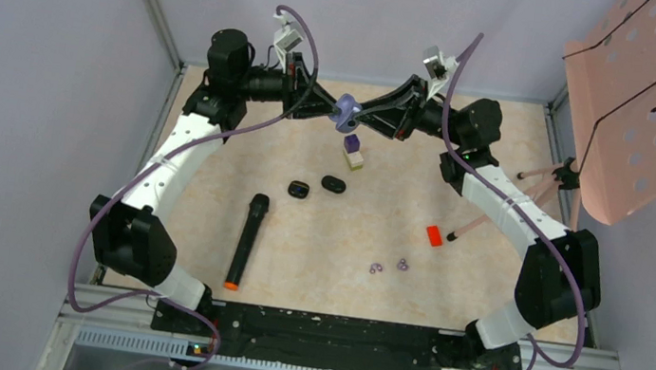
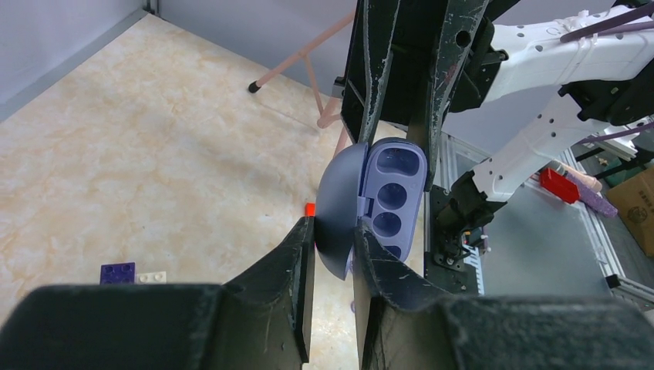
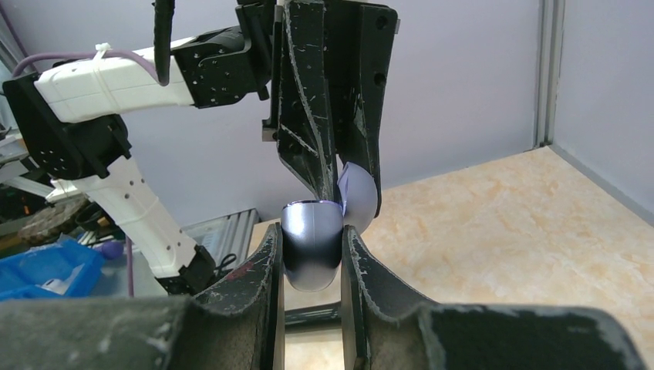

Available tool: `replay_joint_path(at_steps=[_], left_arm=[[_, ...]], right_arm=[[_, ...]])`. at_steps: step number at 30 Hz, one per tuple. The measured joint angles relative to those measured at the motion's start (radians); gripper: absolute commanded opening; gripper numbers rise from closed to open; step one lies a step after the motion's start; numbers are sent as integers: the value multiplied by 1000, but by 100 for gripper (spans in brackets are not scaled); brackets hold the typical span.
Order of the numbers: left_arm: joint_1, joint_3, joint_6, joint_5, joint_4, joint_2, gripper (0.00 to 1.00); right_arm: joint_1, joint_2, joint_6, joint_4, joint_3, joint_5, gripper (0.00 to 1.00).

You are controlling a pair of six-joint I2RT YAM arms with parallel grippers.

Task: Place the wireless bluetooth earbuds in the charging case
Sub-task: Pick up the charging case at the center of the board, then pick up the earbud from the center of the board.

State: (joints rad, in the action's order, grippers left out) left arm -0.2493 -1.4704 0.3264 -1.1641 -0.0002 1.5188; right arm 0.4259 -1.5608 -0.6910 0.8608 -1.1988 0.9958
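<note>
Pinched between left fingers (image 2: 297, 262) and right fingers (image 3: 359, 266), pale purple plastic charging case (image 2: 389, 185) held open, sockets bared for small purple earbuds (image 1: 298, 189) on beige marbled worktop (image 1: 345, 245) below.

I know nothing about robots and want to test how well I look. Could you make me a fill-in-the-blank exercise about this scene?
The purple charging case is gripped by the left fingers and the ____ fingers.
Its lid stands ____.
____ purple earbuds lie on the table.
The black microphone has an ____ end.
Missing: right; open; two; orange.
</note>
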Motion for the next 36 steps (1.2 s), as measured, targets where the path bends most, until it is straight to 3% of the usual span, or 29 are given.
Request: replay_joint_path(at_steps=[3, 5, 7, 12, 18, 22, 28, 36], left_arm=[[2, -5, -19, 2, -13, 1, 0], [4, -15, -55, 10, -55, 1, 0], [4, -41, -125, 26, -145, 1, 0], [3, -124, -449, 135, -463, -8, 0], [-62, -134, -827, 423, -769, -44, 0], [-153, -111, -982, 608, -860, -70, 0], [-170, -13, -1008, 760, -867, -143, 0], [-167, 70, -926, 831, -809, -154, 0]], right_arm=[[0, 0, 19, -5, 0, -1, 41], [-5, 0, 36, -21, 2, -3, 49], [-17, 3, 64, -52, 14, -2, 51], [-101, 42, 237, -280, 42, 10, 49], [-140, 200, 735, -834, 69, -66, 36], [-137, 317, 961, -1125, 146, -169, 33], [-134, 428, 1201, -1471, 346, -306, 25], [-35, 420, 1518, -1630, 466, -367, 29]])
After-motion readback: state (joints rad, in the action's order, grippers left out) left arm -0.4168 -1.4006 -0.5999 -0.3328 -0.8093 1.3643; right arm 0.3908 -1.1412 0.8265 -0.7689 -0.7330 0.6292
